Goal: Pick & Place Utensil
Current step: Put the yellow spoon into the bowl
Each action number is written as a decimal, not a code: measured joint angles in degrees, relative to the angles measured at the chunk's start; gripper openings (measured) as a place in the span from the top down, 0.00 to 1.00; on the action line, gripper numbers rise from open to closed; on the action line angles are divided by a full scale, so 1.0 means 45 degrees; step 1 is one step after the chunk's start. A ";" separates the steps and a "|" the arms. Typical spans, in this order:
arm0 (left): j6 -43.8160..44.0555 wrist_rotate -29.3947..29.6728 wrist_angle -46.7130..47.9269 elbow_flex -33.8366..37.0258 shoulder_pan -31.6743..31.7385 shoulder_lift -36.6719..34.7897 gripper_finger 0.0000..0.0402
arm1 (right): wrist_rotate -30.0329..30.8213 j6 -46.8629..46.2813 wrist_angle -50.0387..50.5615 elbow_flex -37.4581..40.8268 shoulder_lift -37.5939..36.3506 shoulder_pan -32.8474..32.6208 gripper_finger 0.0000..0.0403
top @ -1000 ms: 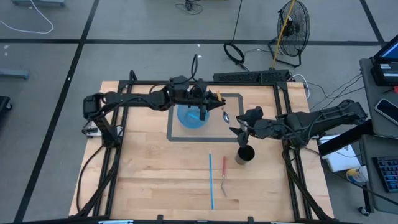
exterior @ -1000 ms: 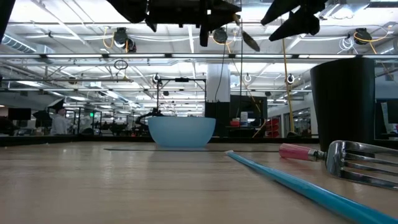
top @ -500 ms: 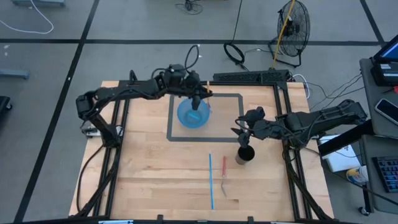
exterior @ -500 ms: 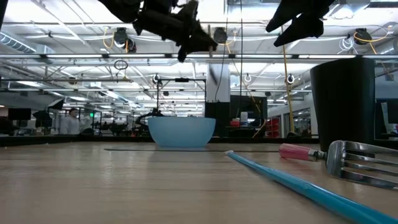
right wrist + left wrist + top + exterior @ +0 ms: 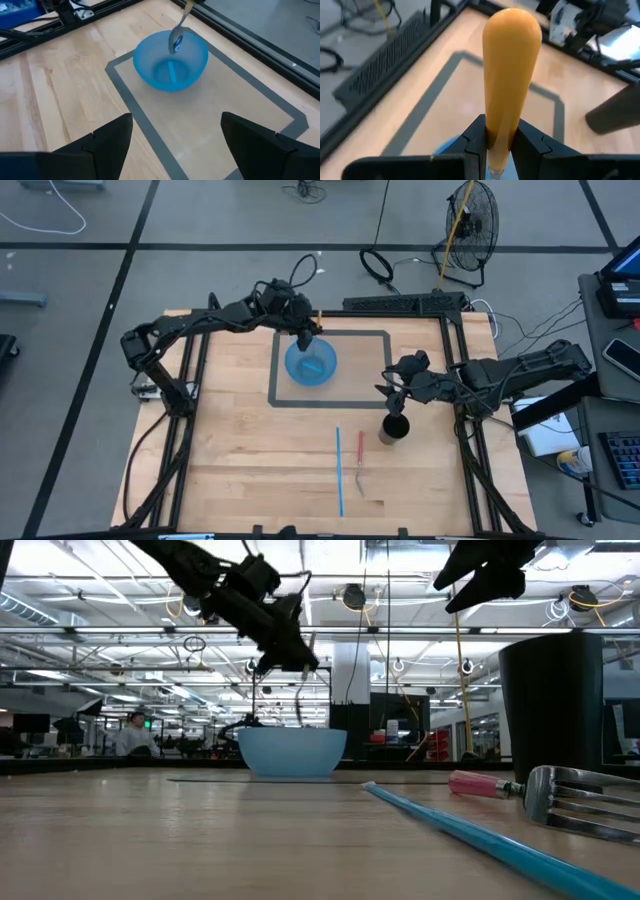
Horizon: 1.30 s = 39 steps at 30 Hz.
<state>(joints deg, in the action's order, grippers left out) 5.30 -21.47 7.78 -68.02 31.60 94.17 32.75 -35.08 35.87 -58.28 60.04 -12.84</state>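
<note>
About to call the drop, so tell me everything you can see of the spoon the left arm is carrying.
The orange-handled metal spoon has a rounded orange handle that looks like plastic and a shiny metal neck and bowl. It hangs nearly upright, bowl end down, over the blue plastic bowl, inside its rim, apparently not touching it. The left gripper pinches the handle between its dark fingers.

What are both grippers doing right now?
Left gripper: closed on the yellow-handled spoon, over the blue bowl.
Right gripper: open, empty, above the black cup.

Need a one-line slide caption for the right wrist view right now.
A spoon hangs bowl-down over the blue bowl on the grey-bordered mat, framed by the open right gripper.
</note>
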 joint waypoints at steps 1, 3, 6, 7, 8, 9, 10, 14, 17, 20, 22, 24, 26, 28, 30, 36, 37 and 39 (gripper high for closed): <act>0.0140 -0.0072 -0.0126 0.0264 0.0091 0.0000 0.83 | 0.0000 -0.0009 -0.0023 0.0000 -0.0002 0.0000 0.25; 0.0444 -0.0342 -0.0443 0.0804 0.0250 0.0000 0.85 | -0.0005 -0.0007 0.0010 0.0004 -0.0022 0.0000 0.26; 0.1081 -0.0684 -0.1178 0.1628 0.0429 0.0000 0.86 | 0.0000 0.0009 -0.0003 0.0000 -0.0041 0.0000 0.26; 0.1358 -0.0711 -0.1502 0.1866 0.0466 0.0000 0.86 | -0.0005 0.0037 -0.0006 0.0003 -0.0041 0.0000 0.26; 0.1602 -0.0706 -0.1873 0.2101 0.0484 0.0000 0.86 | -0.0003 0.0046 -0.0006 0.0000 -0.0039 0.0000 0.26; 0.1848 -0.0709 -0.2203 0.2307 0.0484 0.0000 0.86 | 0.0000 0.0060 -0.0005 0.0000 -0.0041 0.0007 0.26; 0.2102 -0.0702 -0.2430 0.2477 0.0475 0.0000 0.85 | 0.0000 0.0076 -0.0011 0.0000 -0.0041 0.0021 0.26; 0.2721 -0.0637 -0.3071 0.3016 0.0459 0.0000 0.82 | 0.0000 0.0085 -0.0013 0.0000 -0.0041 0.0029 0.26; 0.2866 -0.0419 -0.3135 0.3291 0.0475 0.0005 0.84 | 0.0000 0.0082 -0.0170 0.0000 -0.0041 0.0029 0.26; 0.2875 -0.0213 -0.3107 0.3451 0.0475 0.0015 0.86 | 0.0000 0.0044 -0.0251 0.0002 -0.0041 0.0034 0.27; 0.2859 -0.0104 -0.3122 0.3505 0.0475 0.0015 0.86 | 0.0000 -0.0010 -0.0251 0.0000 -0.0041 0.0032 0.27; 0.2821 0.0080 -0.3111 0.3539 0.0470 0.0071 0.84 | 0.0000 -0.0050 -0.0256 0.0000 -0.0040 0.0029 0.27; 0.2856 0.0159 -0.3125 0.3539 0.0475 0.0174 0.82 | -0.0002 -0.0055 -0.0300 0.0000 -0.0036 0.0029 0.27; 0.2826 0.0202 -0.3173 0.3539 0.0475 0.0244 0.81 | 0.0000 -0.0085 -0.0313 0.0000 -0.0036 0.0029 0.27; 0.2703 0.0248 -0.3145 0.3539 0.0475 0.0267 0.82 | -0.0005 -0.0172 -0.0309 0.0000 -0.0036 0.0029 0.27; 0.2682 0.0714 -0.3080 0.3544 0.0590 0.0275 0.89 | -0.0005 -0.0395 -0.0305 0.0000 -0.0036 0.0028 0.27; 0.2774 0.0875 -0.3058 0.3544 0.0611 0.0277 0.88 | -0.0005 -0.0395 -0.0309 0.0000 -0.0036 0.0025 0.27; 0.2876 0.1062 -0.3033 0.3544 0.0615 0.0277 0.86 | -0.0005 -0.0402 -0.0305 0.0000 -0.0036 0.0015 0.27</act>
<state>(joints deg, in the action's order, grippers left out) 18.24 -16.69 -5.87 -52.07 34.37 95.42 32.73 -36.89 34.50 -58.28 59.88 -12.77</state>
